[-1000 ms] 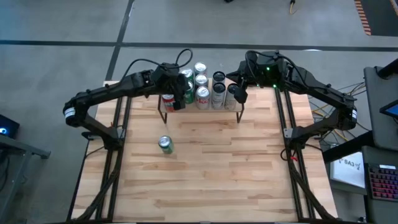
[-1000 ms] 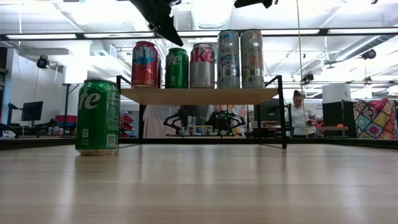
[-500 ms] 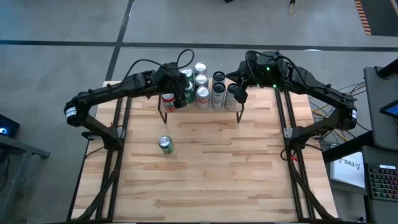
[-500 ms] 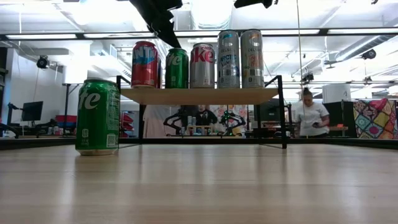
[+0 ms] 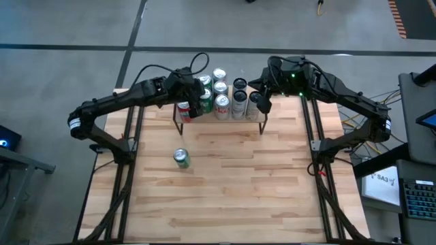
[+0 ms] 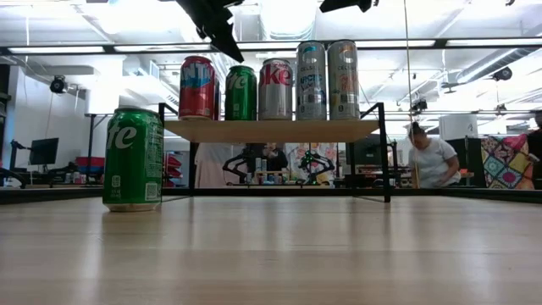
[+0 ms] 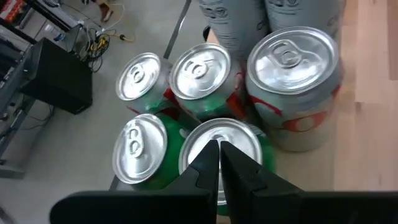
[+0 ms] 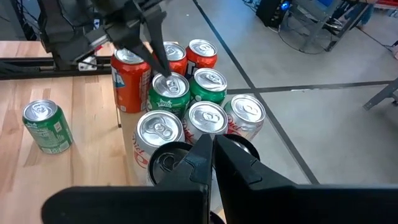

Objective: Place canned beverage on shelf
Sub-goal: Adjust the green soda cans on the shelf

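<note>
The shelf point(image 6: 271, 130) stands at the table's far middle and carries several upright cans. One green can point(image 5: 180, 158) stands apart on the tabletop, left of centre, on its base. My left gripper point(image 7: 219, 148) is shut, slanting down over the shelf's left end. Its tips are right at the top of a green can point(image 8: 169, 87) in the front row. My right gripper point(image 8: 211, 144) is shut and hangs above the dark-topped can point(image 8: 166, 160) at the shelf's right end, well clear of it in the low view. My left gripper's shut fingertips point(image 8: 163, 76) point slanting down at the lid of the green can point(image 7: 239, 140) on the shelf. The low view shows at most a sliver of gap, and I cannot tell whether they touch it.
A red can point(image 6: 196, 87) stands at the shelf's left front corner, and tall silver cans point(image 6: 327, 80) stand toward its right. The near half of the tabletop point(image 5: 238, 197) is bare wood. People move in the room beyond the table point(image 6: 430, 161).
My left gripper has barely moved over the shelf's cans, staying shut. No can has moved.
</note>
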Robot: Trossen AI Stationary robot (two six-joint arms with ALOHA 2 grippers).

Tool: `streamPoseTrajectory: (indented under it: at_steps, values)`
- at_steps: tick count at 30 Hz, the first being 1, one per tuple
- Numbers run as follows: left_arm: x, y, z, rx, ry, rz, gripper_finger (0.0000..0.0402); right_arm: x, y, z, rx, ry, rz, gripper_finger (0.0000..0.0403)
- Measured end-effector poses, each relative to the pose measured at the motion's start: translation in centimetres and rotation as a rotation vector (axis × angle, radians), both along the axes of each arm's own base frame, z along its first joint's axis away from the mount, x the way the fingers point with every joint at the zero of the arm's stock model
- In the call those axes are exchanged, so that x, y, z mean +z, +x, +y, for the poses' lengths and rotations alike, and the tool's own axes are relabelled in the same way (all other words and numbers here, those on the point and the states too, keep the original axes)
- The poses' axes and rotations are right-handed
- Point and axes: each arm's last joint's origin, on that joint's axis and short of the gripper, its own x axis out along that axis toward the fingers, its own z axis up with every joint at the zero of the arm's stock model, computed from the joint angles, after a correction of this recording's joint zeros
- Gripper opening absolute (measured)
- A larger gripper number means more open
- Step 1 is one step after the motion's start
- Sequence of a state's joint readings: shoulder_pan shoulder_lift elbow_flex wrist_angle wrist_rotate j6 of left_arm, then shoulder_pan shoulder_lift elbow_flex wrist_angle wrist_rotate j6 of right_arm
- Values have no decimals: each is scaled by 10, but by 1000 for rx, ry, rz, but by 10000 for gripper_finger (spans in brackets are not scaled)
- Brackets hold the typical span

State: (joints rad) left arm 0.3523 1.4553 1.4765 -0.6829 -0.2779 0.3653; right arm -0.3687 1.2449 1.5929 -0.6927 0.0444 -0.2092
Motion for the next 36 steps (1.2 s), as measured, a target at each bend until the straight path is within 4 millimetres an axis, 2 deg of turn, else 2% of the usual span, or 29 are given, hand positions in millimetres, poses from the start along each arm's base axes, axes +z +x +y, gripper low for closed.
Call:
streamPoseTrajectory:
  at_steps: [3,9,24,36]
  values:
    - [1,-3,-2,-32,-12,6,0,-1,0,0,0,3,8,9]
    - [0,-3,-8,-202,-108,-2,0,-1,0,0,0,3,8,9]
    - [-11,-1,-7,-205,-143,58,0,-1,0,0,11,-3,9,9]
    - [-11,0,-6,-185,-130,58,0,-21,10,-1,52,23,0,9]
